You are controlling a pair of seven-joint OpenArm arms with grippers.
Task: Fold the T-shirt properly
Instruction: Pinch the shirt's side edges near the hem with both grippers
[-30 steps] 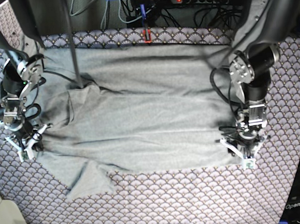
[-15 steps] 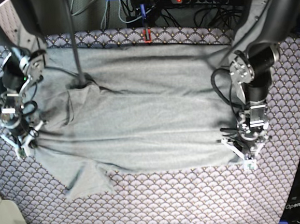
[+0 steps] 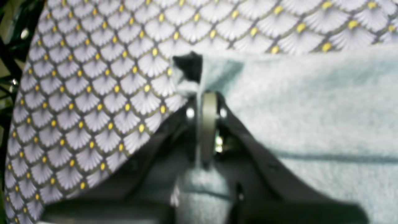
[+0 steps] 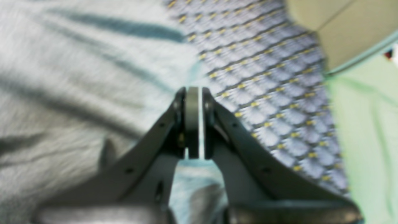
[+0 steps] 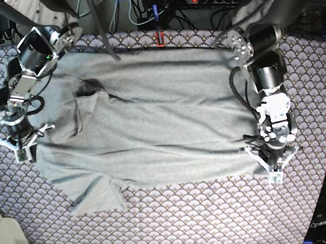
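Both arms are now reaching from higher up the base view than a second ago, and the left gripper, then spread over the hem corner, is now pinching it.

Nearest the camera, along the lower part of the base view, the purple-white fan-scale patterned tablecloth is lying bare, with one sleeve of the plain light heather-grey knit T-shirt flopping onto it at lower left. At lower right, the left gripper is clamping the shirt's bottom corner; its wrist view is showing the jaws pressed together with grey fabric bunched between them. At middle left, the right gripper is sitting at the shirt's opposite edge, its jaws also shut, apparently with a thin layer of cloth caught between the pads. Beyond both, the shirt's body is spreading flat toward the upper edge of the frame.

Judging from this, the step in hand is lifting the near edge for a fold. Doing it well is likely meaning raising both corners evenly, keeping the cloth taut between them, and carrying it straight across so the loose sleeve is not dragging.
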